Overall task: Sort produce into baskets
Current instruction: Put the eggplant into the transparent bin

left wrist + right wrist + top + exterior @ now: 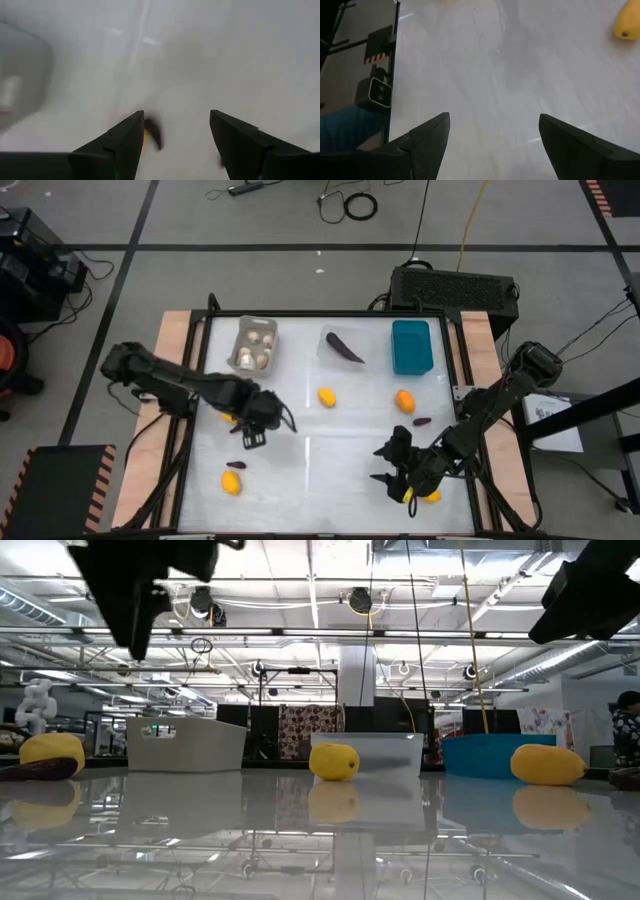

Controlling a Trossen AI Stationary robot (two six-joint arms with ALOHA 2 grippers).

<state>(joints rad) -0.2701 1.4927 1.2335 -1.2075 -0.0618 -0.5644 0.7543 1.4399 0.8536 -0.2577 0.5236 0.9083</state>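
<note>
Three baskets stand along the far edge. The grey basket (255, 345) holds whitish mushrooms, the clear basket (342, 346) holds a purple eggplant, and the teal basket (411, 346) shows nothing inside. Yellow fruits (327, 397) (404, 401) (231, 482) and small purple pieces (237, 464) (422, 421) lie loose on the table. My left gripper (252, 438) points down, open, above a small purple piece (155, 132) without touching it. My right gripper (378, 464) hangs open over bare table at the near right, with a yellow fruit (430, 496) beside its arm.
A black vented box (455, 285) sits beyond the far right corner. The table's wooden side rails (170, 340) run along left and right. Another yellow fruit (230, 418) lies partly under my left arm. Open table surface stretches through the middle (320, 450).
</note>
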